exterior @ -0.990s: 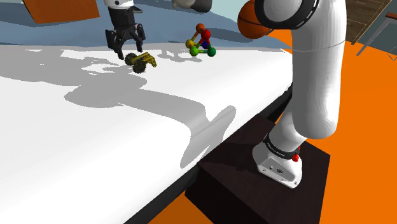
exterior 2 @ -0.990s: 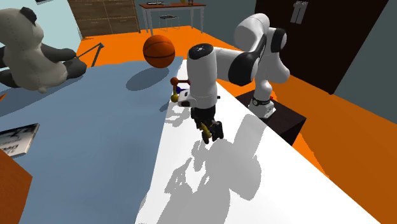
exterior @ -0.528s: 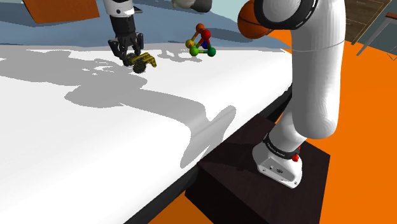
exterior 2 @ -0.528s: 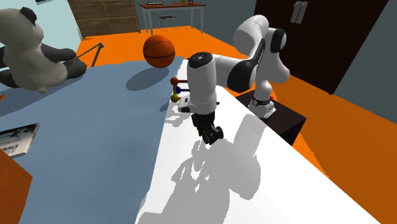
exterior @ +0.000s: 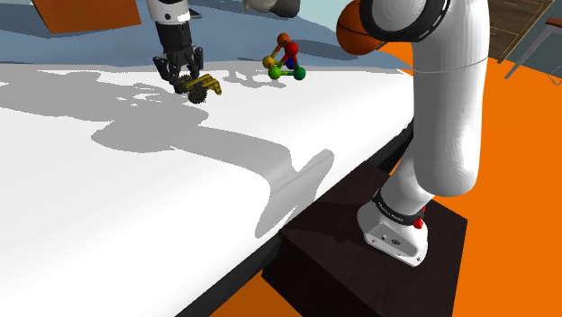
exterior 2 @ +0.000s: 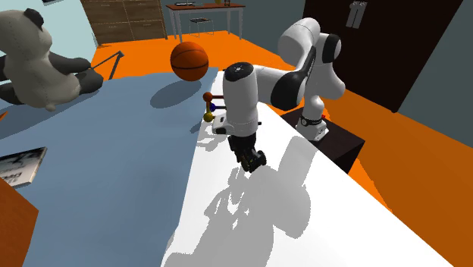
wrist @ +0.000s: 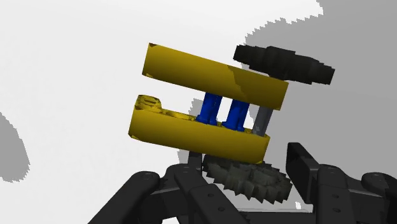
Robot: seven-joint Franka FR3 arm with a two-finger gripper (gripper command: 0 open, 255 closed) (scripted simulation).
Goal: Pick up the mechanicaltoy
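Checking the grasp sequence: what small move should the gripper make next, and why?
Probably a short straight lift. The gripper seems to clasp the lower dark gear of the yellow mechanical toy, which rests on the white table.

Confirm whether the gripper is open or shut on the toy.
Shut: in the wrist view the gripper clasps the dark gear of the mechanical toy between its fingers.
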